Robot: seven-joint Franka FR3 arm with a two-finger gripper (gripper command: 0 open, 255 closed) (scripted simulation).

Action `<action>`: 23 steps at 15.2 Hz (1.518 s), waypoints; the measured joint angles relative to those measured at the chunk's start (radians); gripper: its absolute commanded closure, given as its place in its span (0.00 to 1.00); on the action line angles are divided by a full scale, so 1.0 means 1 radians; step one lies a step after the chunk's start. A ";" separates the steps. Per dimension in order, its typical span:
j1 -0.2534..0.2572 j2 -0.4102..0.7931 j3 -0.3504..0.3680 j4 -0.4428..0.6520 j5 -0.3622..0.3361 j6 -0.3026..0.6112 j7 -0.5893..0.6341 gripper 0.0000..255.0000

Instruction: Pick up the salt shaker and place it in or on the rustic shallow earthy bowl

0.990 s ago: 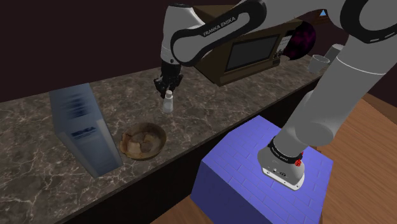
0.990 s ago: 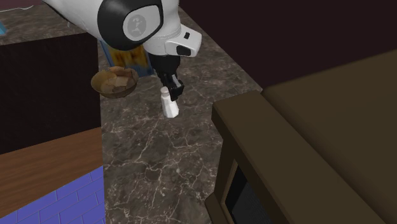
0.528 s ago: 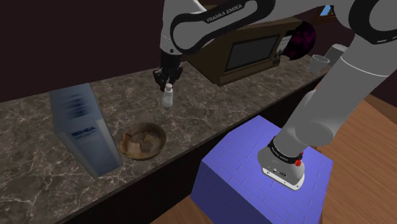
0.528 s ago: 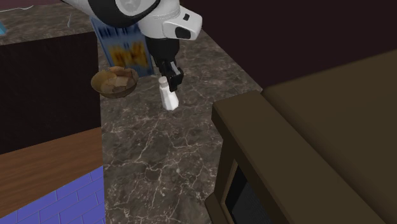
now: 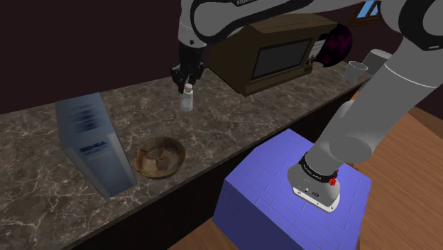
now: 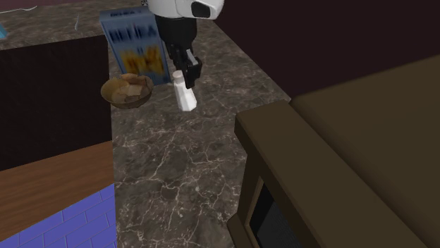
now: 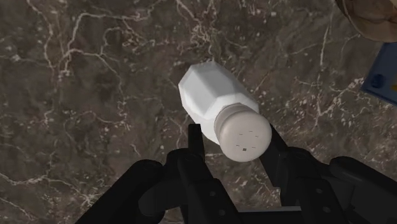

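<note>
Two black fingers (image 7: 196, 139) clasped the pale cap of a white salt shaker (image 7: 213, 95), closed only as far as the cap's width allowed. In the shoulder view the gripper (image 5: 186, 75) hung in the upper middle of the frame, with the shaker dangling beneath it, seemingly just clear of the dark marbled counter (image 5: 42, 135). The shaker's body leaned away from the fingers rather than hanging straight.

The brown shallow bowl (image 5: 160, 157) sat lower and left of centre, well apart from the shaker, beside a blue box (image 5: 94, 145) at the frame's left. A brown microwave (image 5: 277, 53) stood at upper right.

The grip looked risky. Only the narrow cap was pinched, and the tilt suggested the shaker could swing or slip free on the way to the bowl. A low carry might knock its base against the bowl's rim, and a release from too high could let it topple out.
</note>
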 measured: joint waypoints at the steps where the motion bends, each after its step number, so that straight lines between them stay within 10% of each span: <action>1: 0.000 -0.004 0.000 0.007 0.000 -0.011 0.000 1.00; 23: 0.068 -0.076 0.083 0.160 -0.001 -0.218 0.173 1.00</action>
